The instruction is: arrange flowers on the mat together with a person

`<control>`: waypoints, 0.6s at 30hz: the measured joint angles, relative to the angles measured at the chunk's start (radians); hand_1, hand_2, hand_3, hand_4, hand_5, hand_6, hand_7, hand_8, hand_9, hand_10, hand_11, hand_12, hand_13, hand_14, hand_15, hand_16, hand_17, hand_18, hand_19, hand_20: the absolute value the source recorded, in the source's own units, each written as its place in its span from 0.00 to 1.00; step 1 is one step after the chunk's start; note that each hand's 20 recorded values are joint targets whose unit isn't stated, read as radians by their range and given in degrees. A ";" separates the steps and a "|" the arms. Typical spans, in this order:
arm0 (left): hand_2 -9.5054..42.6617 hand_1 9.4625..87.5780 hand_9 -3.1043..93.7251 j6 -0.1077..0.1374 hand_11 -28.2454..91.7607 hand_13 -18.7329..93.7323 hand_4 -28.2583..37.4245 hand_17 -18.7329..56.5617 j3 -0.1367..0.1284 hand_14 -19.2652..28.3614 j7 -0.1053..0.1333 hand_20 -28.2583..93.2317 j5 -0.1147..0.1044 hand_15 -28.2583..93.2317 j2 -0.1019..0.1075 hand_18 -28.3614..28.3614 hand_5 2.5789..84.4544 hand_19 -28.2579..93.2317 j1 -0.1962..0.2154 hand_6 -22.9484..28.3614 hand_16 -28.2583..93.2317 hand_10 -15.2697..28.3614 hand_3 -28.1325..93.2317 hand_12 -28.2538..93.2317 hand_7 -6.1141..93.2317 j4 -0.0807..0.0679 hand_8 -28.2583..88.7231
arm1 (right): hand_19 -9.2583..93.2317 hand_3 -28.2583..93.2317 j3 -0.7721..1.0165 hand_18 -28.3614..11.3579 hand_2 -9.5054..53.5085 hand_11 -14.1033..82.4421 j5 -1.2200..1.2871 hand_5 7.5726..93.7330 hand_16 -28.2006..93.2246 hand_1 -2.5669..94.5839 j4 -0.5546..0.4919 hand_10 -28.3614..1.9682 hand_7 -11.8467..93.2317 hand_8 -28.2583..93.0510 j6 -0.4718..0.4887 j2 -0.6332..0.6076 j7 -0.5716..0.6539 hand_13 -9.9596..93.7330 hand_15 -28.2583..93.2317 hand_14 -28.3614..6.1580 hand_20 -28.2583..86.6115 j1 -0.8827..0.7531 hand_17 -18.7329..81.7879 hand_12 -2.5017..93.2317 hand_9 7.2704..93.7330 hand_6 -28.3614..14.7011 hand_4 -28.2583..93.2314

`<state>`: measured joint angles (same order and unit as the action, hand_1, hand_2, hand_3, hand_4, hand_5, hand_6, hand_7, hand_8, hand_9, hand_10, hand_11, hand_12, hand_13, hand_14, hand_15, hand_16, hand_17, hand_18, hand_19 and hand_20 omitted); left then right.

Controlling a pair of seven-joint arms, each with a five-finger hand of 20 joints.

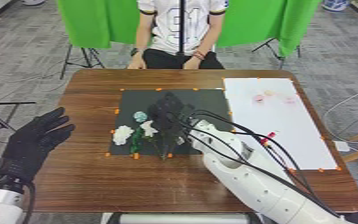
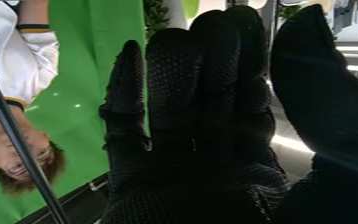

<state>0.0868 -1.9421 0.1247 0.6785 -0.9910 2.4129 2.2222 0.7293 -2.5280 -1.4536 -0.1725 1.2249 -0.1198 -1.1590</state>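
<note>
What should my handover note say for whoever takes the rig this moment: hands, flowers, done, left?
Left hand: open, at the table's left edge.
Right hand: fingers straight, above the dark mat; it hides part of the mat.
Flowers: white bloom, light blue bloom and green stem on the mat's left part. Small pinkish pieces on the white sheet, too small to identify.
Done: some flowers are on the mat.
Left: probably withdraw the right hand, then check the arrangement.
</note>
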 measured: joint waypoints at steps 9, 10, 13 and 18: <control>0.20 0.20 0.38 0.000 0.41 0.41 0.03 0.15 -0.004 0.75 -0.001 0.36 0.000 0.53 -0.003 0.91 0.47 0.63 0.001 0.57 0.24 0.67 0.82 0.35 0.19 0.001 0.18 | 0.71 0.91 0.131 0.28 0.10 0.54 0.047 0.55 0.45 0.37 -0.143 0.61 0.49 0.23 0.067 -0.007 -0.002 0.63 0.71 0.59 0.64 -0.084 0.40 0.35 0.62 0.68 0.00; 0.20 0.20 0.38 0.000 0.41 0.41 0.03 0.15 -0.006 0.75 0.000 0.36 0.000 0.53 -0.004 0.91 0.47 0.63 0.002 0.57 0.24 0.67 0.82 0.35 0.19 0.002 0.18 | 0.70 0.92 0.164 0.28 0.11 0.53 0.082 0.54 0.44 0.36 -0.179 0.60 0.48 0.19 0.086 -0.010 -0.002 0.61 0.69 0.58 0.63 -0.105 0.39 0.33 0.60 0.68 0.01; 0.20 0.20 0.38 0.000 0.41 0.41 0.03 0.15 -0.012 0.75 0.002 0.36 0.000 0.53 -0.007 0.91 0.47 0.63 0.006 0.57 0.24 0.67 0.82 0.35 0.19 0.003 0.18 | 0.64 0.93 0.282 0.26 0.14 0.47 0.262 0.49 0.42 0.33 -0.293 0.55 0.44 0.11 0.177 -0.021 -0.006 0.55 0.64 0.56 0.60 -0.173 0.35 0.31 0.53 0.66 0.02; 0.20 0.20 0.38 0.000 0.41 0.41 0.03 0.15 -0.025 0.75 0.007 0.36 0.000 0.53 -0.015 0.91 0.47 0.63 0.017 0.57 0.24 0.67 0.82 0.35 0.19 0.007 0.18 | 0.55 0.92 0.489 0.21 0.12 0.37 0.548 0.41 0.43 0.29 -0.454 0.50 0.36 0.13 0.286 -0.077 0.021 0.45 0.51 0.53 0.54 -0.286 0.30 0.29 0.43 0.62 0.03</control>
<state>0.0868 -1.9676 0.1313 0.6787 -1.0058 2.4299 2.2291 1.2178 -1.9801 -1.9079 0.1131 1.1478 -0.0991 -1.4451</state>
